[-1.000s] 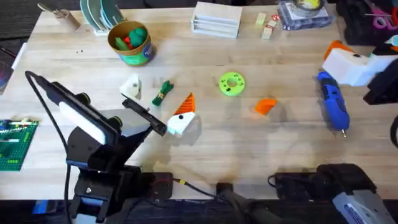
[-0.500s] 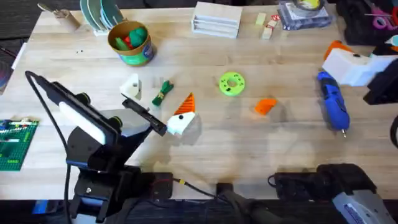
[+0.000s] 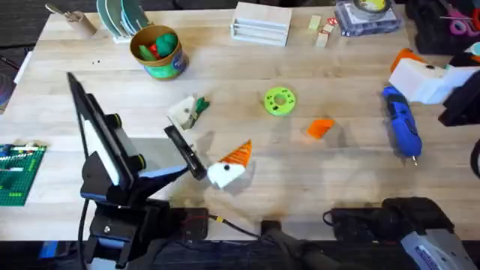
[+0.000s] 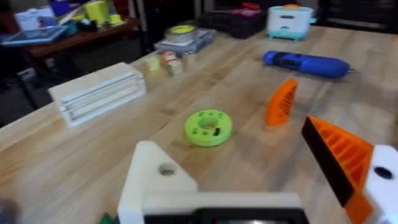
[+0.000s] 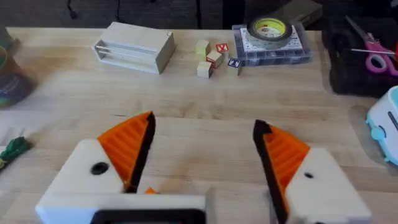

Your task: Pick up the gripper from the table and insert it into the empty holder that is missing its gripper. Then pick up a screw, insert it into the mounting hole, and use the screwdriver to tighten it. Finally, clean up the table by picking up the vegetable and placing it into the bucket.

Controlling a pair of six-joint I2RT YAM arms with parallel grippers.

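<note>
Inside, the bucket (image 3: 157, 54) holds red and green toys.

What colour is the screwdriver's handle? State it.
Bright blue; the screwdriver shows best in the overhead view, lying at the table's right side.

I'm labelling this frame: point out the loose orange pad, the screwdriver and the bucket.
Pad (image 3: 320, 128): overhead, middle of its ribbed face.
Screwdriver (image 3: 401, 124): overhead, blue handle.
Bucket (image 3: 163, 69): overhead, green-blue side wall.
</note>
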